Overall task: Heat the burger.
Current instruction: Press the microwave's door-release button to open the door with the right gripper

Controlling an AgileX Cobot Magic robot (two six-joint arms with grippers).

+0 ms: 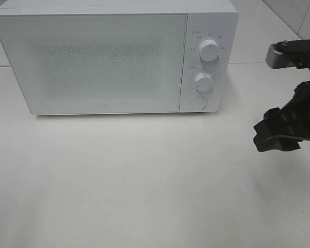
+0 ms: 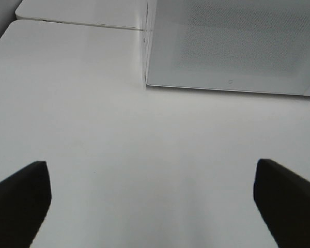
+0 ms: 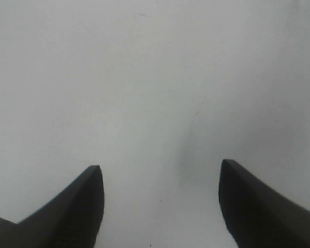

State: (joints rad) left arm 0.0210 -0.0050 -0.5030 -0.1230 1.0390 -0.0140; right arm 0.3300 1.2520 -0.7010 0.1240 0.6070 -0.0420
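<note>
right gripper (image 3: 160, 204) jaws apart, holding nothing, over the white table (image 1: 144, 186) right of the microwave (image 1: 93, 62); left gripper (image 2: 152, 206) jaws wide apart, empty, facing the microwave's shut door; burger cannot be seen in any view

The left gripper (image 2: 152, 206) is hovering with its jaws spread wide and nothing between them, while the right gripper (image 3: 160, 199) is hanging with jaws parted, gripping nothing.
</note>
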